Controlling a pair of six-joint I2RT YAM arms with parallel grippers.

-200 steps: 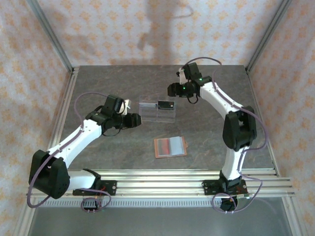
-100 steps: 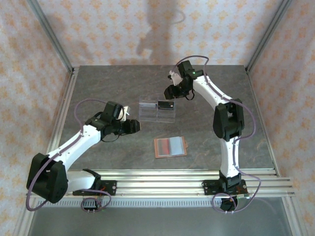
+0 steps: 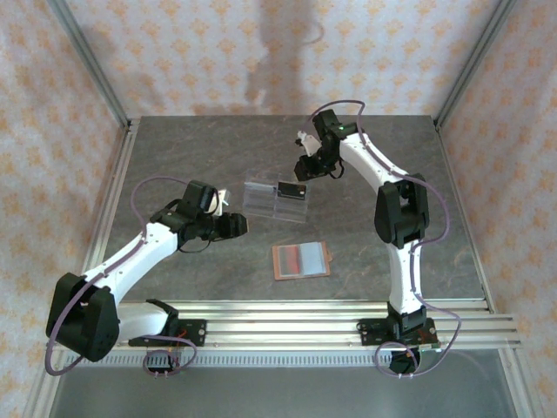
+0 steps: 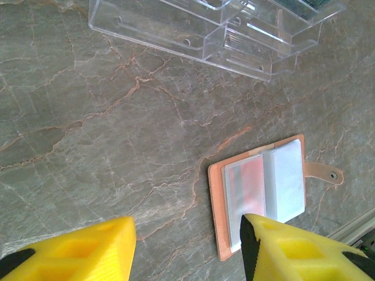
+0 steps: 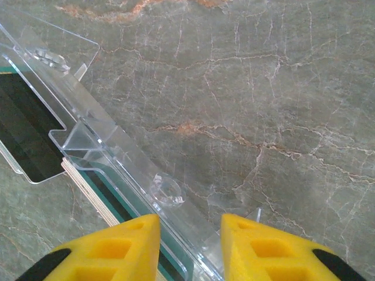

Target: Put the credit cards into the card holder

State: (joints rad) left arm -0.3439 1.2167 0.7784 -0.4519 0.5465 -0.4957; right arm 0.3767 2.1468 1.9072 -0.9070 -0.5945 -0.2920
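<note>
The card holder (image 3: 301,259) lies open and flat on the table in front of the clear plastic stand (image 3: 277,200). In the left wrist view the card holder (image 4: 231,219) shows its tan inside, with a pale grey-blue card (image 4: 284,181) resting on its right half. The black card (image 3: 291,189) sits in the stand's right compartment; the right wrist view has this black card (image 5: 23,129) at the left. My left gripper (image 3: 239,224) (image 4: 187,246) hangs open just left of the card holder. My right gripper (image 3: 302,167) (image 5: 190,246) is open over the stand's back edge, clear plastic (image 5: 167,193) between its fingers.
The stand sits slightly skewed on the grey stone table (image 3: 218,148). A metal rail (image 3: 296,313) runs along the near edge and patterned walls close in the other sides. Bare table lies to the right of the card holder and behind the stand.
My right gripper swung left and down to the stand's back edge, and the stand has turned slightly. My left gripper sank a little toward the table.
</note>
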